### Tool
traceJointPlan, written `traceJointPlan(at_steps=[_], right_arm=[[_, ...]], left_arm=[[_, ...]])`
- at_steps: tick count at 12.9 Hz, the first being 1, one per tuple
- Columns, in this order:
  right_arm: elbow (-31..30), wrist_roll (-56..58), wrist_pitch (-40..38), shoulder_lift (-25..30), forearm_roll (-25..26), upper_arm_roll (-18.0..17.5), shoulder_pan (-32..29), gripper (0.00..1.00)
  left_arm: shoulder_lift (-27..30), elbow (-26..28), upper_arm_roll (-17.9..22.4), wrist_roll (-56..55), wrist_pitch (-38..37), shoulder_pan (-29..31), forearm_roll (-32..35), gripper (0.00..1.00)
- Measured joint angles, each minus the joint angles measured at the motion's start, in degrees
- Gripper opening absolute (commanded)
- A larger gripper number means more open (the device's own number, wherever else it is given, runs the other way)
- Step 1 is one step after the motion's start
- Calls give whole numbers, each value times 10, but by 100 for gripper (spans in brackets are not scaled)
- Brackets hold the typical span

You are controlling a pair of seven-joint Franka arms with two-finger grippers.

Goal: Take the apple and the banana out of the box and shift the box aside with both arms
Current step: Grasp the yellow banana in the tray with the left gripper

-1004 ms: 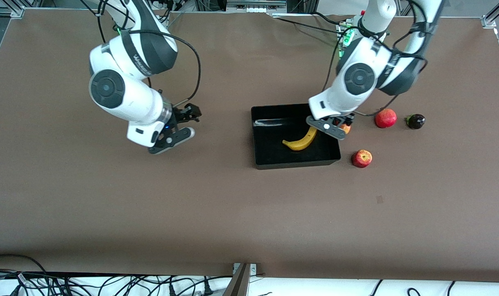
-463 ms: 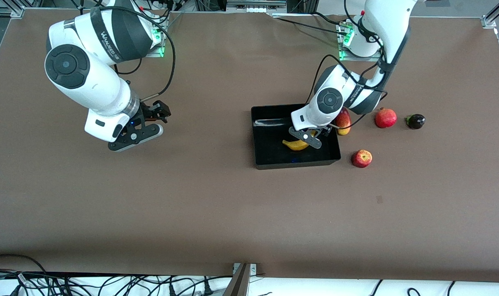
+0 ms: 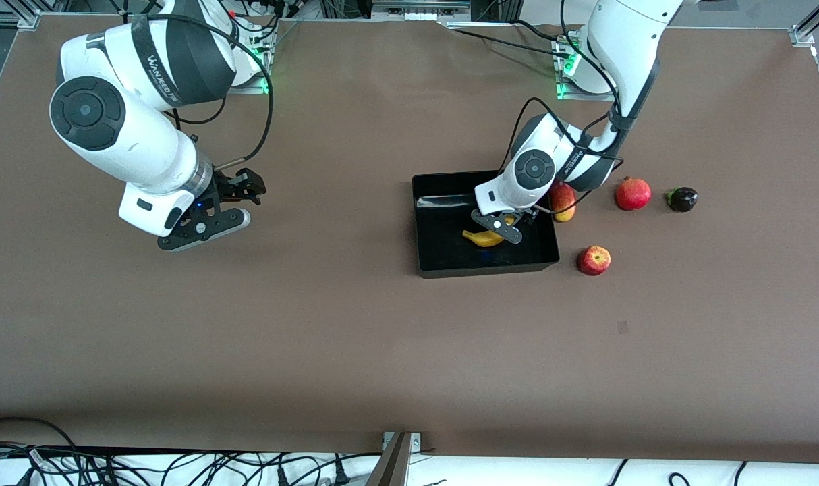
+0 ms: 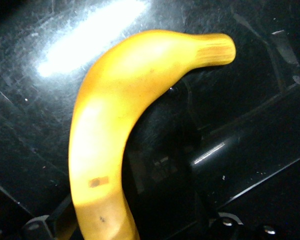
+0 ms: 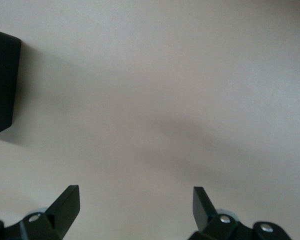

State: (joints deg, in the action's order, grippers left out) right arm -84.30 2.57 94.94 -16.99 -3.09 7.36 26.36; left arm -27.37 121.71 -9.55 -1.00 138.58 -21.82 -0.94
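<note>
The black box (image 3: 484,268) stands mid-table. The yellow banana (image 3: 480,237) lies on its floor. My left gripper (image 3: 500,229) is low inside the box, right over the banana, open, with a jaw on either side of the fruit. The left wrist view is filled by the banana (image 4: 110,130) on the glossy black floor (image 4: 35,125). The red apple (image 3: 594,260) lies on the table beside the box, toward the left arm's end. My right gripper (image 3: 204,231) is open and empty over bare table toward the right arm's end; it also shows in the right wrist view (image 5: 135,200).
A red-yellow mango (image 3: 563,201) lies against the box's wall, partly hidden by the left arm. A pomegranate (image 3: 633,194) and a dark round fruit (image 3: 682,199) lie farther toward the left arm's end. One box corner (image 5: 2,85) shows in the right wrist view.
My left gripper has come down into the box onto the banana. My right arm has swung away from the box toward its own end of the table.
</note>
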Motion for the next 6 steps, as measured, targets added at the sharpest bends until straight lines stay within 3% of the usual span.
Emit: traceJointPlan(at_steps=[1, 6], right_arm=[[0, 0, 0, 0, 0, 0, 0, 100], [0, 0, 0, 0, 0, 0, 0, 100]], left_arm=[[-4, 3, 1, 0, 9, 0, 0, 100], [-11, 15, 3, 0, 40, 0, 0, 0]])
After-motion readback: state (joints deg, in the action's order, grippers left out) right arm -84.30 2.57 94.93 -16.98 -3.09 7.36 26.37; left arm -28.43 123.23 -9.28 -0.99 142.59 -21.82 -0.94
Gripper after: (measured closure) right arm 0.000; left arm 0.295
